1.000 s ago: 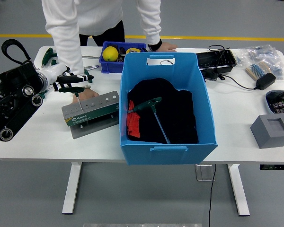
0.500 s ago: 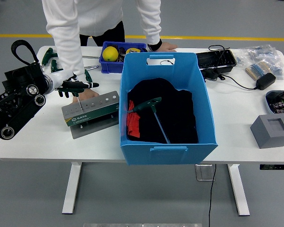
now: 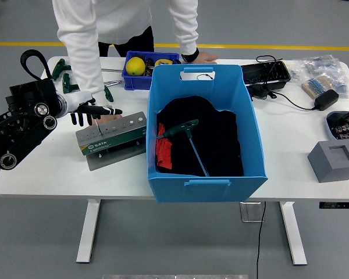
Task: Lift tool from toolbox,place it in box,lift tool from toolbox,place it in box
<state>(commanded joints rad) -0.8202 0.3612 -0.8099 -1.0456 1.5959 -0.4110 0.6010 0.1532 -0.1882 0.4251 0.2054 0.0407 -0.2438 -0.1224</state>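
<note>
The left hand [image 3: 90,111] has dropped and moved toward three o'clock over the last second, its green-handled tool [image 3: 103,110] now just above the gray toolbox [image 3: 111,139], shaft apparently still in its slot. So the second lift looks barely begun. Fingers hang loosely by the handle. One tool [image 3: 186,138] already lies in the blue box [image 3: 205,133], at three o'clock. A person's hand [image 3: 107,118] steadies the toolbox.

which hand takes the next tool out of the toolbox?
Left. The left hand is at the toolbox, fingers by a green-handled tool above its slots. The right arm is out of view.
</note>
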